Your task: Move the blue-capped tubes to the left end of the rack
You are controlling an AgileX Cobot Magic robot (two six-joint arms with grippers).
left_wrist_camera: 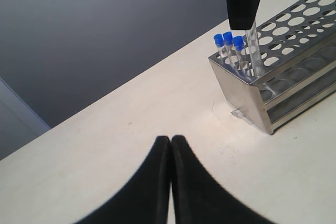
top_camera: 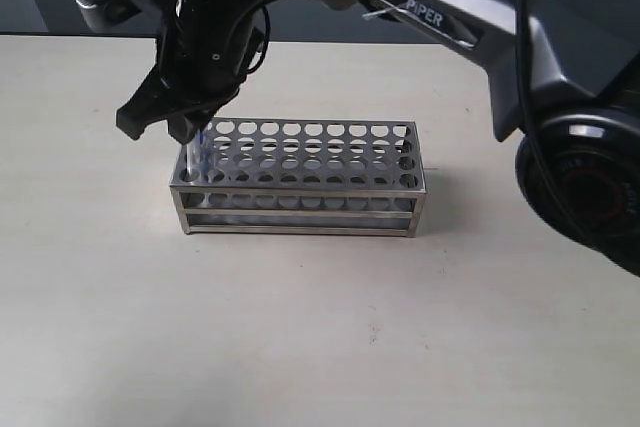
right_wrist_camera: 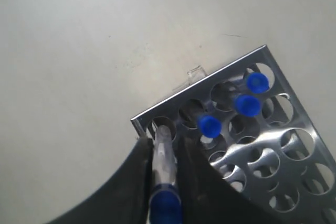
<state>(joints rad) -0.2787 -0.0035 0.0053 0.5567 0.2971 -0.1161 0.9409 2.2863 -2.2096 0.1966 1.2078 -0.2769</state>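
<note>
- The right gripper (right_wrist_camera: 164,150) is closed partway on a tube (left_wrist_camera: 253,45), one finger on each side just below its blue cap. The tube hangs nearly upright.
- The tube's lower end is in a corner hole at the left end of the rack (top_camera: 300,190).
- Three more tubes (right_wrist_camera: 248,104) stand in holes at that same end, blue caps up. They are close beside the held tube but do not touch it, and they are the nearest things that crowd the fingers.
- The remaining holes, out to the right end, show no tubes.
- The right arm (top_camera: 450,7) reaches across from the right, over the rack's far side.
- A small clear scrap (left_wrist_camera: 239,114) lies on the table (top_camera: 300,347) just beside the rack's left end.
- The left gripper (left_wrist_camera: 170,148) hovers over bare table, well apart from the rack. Its fingers are pressed together with nothing between them.
</note>
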